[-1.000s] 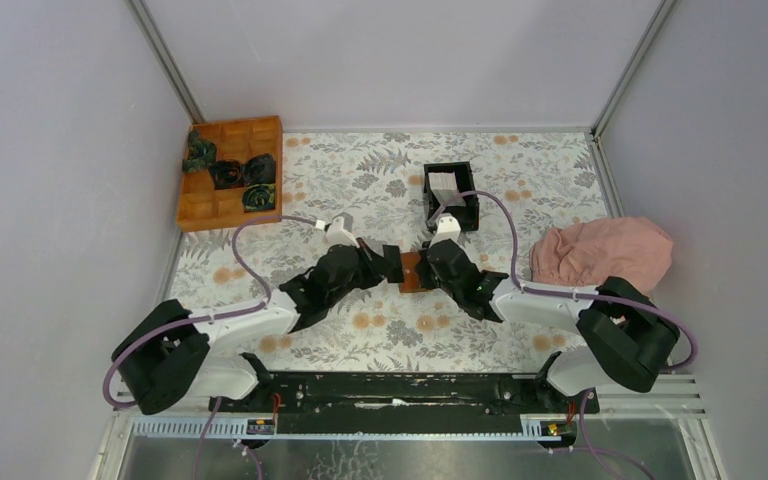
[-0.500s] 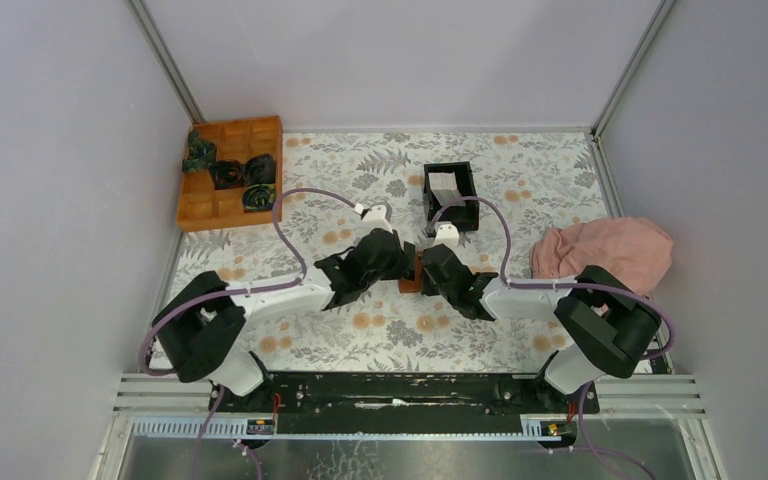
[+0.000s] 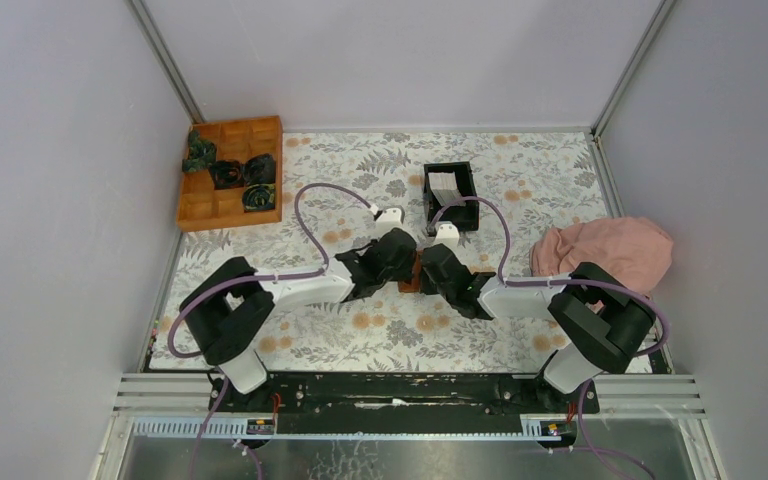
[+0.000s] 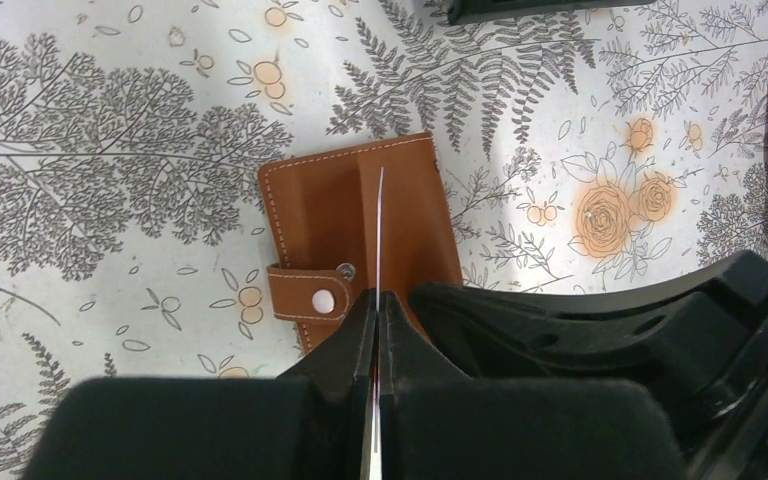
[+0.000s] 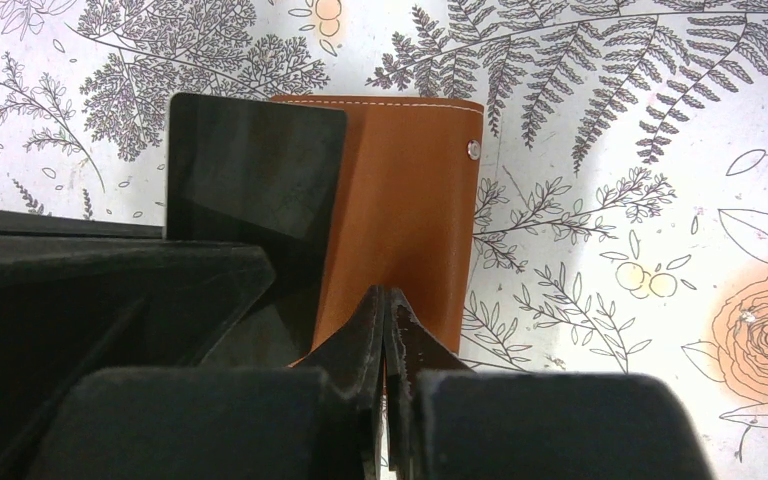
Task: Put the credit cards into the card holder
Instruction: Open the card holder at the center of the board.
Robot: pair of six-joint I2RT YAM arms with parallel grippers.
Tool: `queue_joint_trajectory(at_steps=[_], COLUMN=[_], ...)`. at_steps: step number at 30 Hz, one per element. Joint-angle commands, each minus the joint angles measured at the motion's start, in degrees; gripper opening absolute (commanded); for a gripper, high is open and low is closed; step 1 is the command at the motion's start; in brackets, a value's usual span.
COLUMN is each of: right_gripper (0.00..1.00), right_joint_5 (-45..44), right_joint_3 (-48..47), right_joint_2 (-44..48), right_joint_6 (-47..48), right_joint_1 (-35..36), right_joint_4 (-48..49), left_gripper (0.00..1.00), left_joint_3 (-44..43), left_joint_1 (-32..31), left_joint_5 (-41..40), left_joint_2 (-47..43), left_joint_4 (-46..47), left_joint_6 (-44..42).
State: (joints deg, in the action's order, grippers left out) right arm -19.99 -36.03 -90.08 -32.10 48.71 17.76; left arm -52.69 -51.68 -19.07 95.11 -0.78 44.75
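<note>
The card holder (image 4: 320,215) is a reddish-brown leather wallet lying on the floral table, with a snap strap on its left edge. My left gripper (image 4: 376,295) is shut on a credit card (image 4: 380,220), seen edge-on as a thin white line standing over the wallet's middle. In the right wrist view the card (image 5: 250,160) shows a dark glossy face beside the wallet (image 5: 410,200). My right gripper (image 5: 385,292) is shut on the wallet's near edge. In the top view both grippers, left (image 3: 405,266) and right (image 3: 428,268), meet over the wallet (image 3: 412,283).
A black square box (image 3: 468,190) holding more pale cards (image 3: 443,183) stands just behind the grippers. An orange wooden tray (image 3: 222,207) with dark bundles sits at the back left. A pink cloth (image 3: 605,250) lies at the right.
My left arm has swung right and forward, bringing the card up against the wallet beside the right gripper. The right gripper has barely moved.
</note>
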Motion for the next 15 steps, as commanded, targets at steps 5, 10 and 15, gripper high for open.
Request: queue_joint_trajectory(at_steps=[5,10,15], right_gripper=[0.0,0.0,0.0], right_joint_5=[-0.9,-0.6,-0.1], right_joint_3=[-0.5,-0.9,-0.9], right_joint_2=[-0.6,-0.5,-1.2], right_joint_6=[-0.7,-0.5,-0.6], right_joint_1=[-0.5,-0.5,-0.5], right_joint_4=[0.2,-0.2,0.0], left_gripper=[0.0,0.0,0.0], left_joint_3=[-7.0,-10.1,-12.3], left_joint_1=[-1.3,-1.3,-1.2], left_joint_5=[-4.1,-5.9,-7.7], left_joint_2=[4.0,6.0,7.1], left_joint_4=[-6.5,-11.8,-15.9], left_joint_6=[-2.1,-1.8,-1.7])
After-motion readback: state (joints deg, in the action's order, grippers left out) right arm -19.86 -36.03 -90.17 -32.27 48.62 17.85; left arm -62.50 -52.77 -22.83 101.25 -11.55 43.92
